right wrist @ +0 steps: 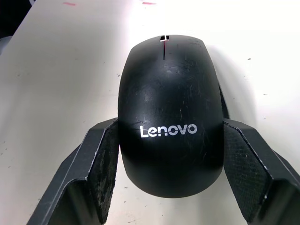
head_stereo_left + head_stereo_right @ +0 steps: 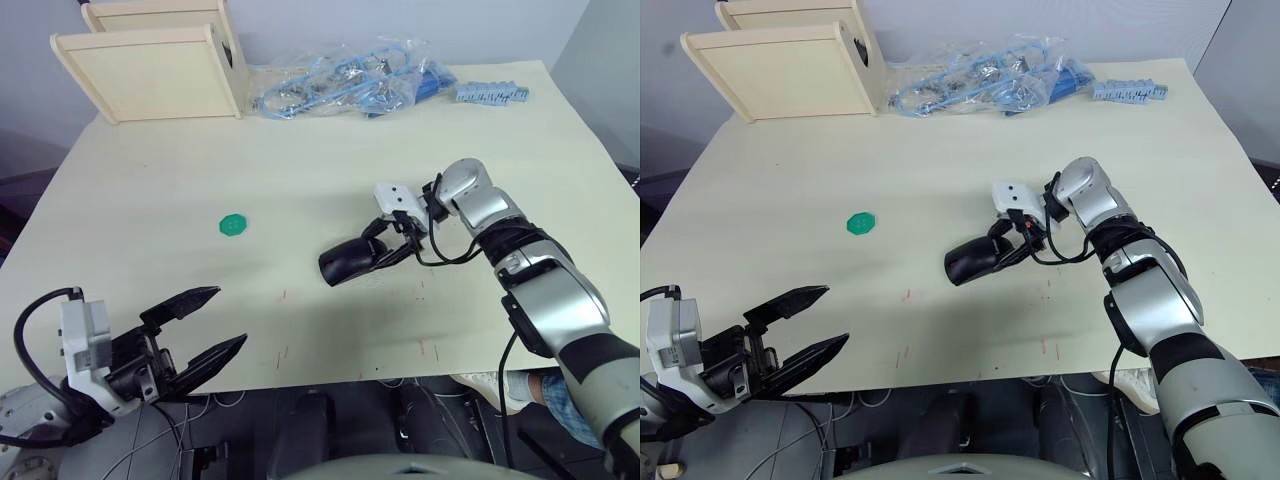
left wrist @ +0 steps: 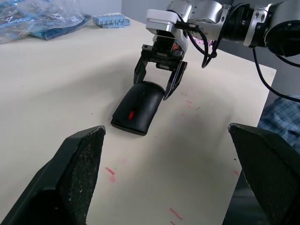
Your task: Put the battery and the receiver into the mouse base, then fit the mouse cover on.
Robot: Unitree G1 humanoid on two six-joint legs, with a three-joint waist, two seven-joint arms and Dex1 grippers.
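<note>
- The mouse (image 2: 347, 262) lies on the cream desk (image 2: 300, 160), right of centre, with the mouse cover (image 1: 169, 122) seated on top of the mouse base (image 3: 125, 126).
- The right gripper (image 2: 392, 248) sits at the rear end of the mouse. Its fingers (image 1: 101, 164) are spread, one on each side of the shell; in the right wrist view the left pad touches the shell edge and the right pad touches it too.
- The right wrist view shows the white "Lenovo" lettering on the cover and a thin red line at the wheel slot; the head views show only a dark oval.
- The left wrist view shows the mouse from the front, with a red mark on its top and the right gripper straddling its far end.
- The left gripper (image 2: 205, 325) hangs over the near desk edge on the left, fingers spread, holding nothing, well apart from the mouse.
- A green disc (image 2: 233, 225) lies on the desk left of the mouse.
- At the far edge stand one wooden box (image 2: 150, 65), a clear bag of blue parts (image 2: 350, 80) and a blue block (image 2: 490, 93).
</note>
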